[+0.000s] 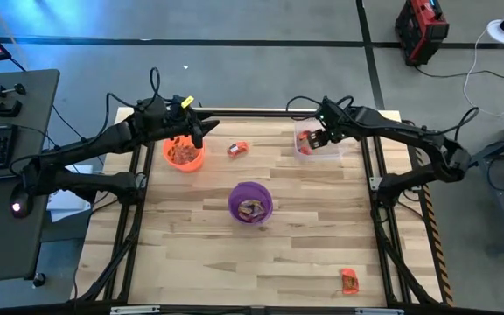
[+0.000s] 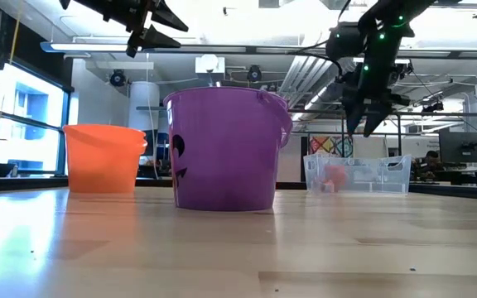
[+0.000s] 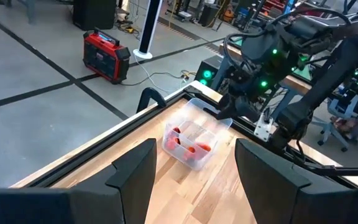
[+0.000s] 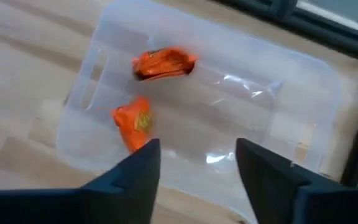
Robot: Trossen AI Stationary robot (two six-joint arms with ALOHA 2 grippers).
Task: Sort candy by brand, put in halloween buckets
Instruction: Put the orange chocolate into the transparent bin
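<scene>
- Left gripper [image 1: 201,131]: upper left of the high view, above the orange bucket [image 1: 184,154]; jaws about half open and holding nothing, as the left wrist view confirms.
- Right gripper [image 1: 315,140]: upper right of centre in the high view, over the clear tub [image 1: 318,149]; jaws about half open and holding nothing in the right wrist view.
- Orange bucket: upper left of the table [image 1: 191,254]; it holds a heap of orange-brown wrapped candy.
- Purple bucket [image 1: 250,202]: centre of the table; brownish wrapped candy lies inside. The low view shows a dark face marking on its side; no lettering can be read.
- Clear tub: two orange-wrapped candies [image 4: 162,63] lie inside, apart from each other. The print on the wrappers is too blurred to read; brand cannot be told.
- Loose candy: one red-orange piece [image 1: 238,148] on the table between the orange bucket and the tub; another orange piece [image 1: 349,281] at the lower right of the table, well apart from everything else.
</scene>
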